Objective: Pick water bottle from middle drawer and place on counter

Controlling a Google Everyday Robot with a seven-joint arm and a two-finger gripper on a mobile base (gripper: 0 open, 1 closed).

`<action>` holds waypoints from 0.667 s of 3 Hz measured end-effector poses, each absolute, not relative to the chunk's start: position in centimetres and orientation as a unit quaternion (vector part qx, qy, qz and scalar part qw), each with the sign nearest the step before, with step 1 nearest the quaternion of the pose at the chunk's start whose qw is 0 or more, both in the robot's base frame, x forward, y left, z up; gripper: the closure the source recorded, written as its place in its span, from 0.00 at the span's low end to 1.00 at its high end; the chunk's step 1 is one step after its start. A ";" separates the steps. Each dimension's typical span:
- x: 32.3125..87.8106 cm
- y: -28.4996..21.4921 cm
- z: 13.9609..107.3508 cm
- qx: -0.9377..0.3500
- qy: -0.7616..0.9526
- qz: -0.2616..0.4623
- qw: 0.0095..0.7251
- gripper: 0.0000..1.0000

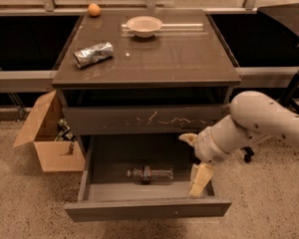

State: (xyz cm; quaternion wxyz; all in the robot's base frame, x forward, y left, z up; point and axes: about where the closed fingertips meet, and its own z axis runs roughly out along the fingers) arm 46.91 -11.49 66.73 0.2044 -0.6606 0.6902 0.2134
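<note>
The water bottle [150, 174] lies on its side on the floor of the open middle drawer [147, 208], near the centre. My gripper [194, 161] is at the drawer's right side, above its right front corner and to the right of the bottle, apart from it. Its two pale fingers [200, 179] are spread open and hold nothing. The counter [154, 59] is the dark glossy top of the cabinet, above the drawers.
On the counter are a crumpled silver foil packet [93, 54] at the left, a white bowl [144, 25] at the back, and an orange ball [93, 9] at the back left. A shut drawer front with pale scratches [144, 119] sits above the open drawer. A cardboard box [50, 136] stands on the floor at the left.
</note>
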 end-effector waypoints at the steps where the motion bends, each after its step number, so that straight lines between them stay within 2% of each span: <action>1: 47.6 -9.7 60.7 -0.654 0.692 0.234 0.197 0.00; 2: 47.7 -9.6 60.6 -0.654 0.692 0.234 0.197 0.00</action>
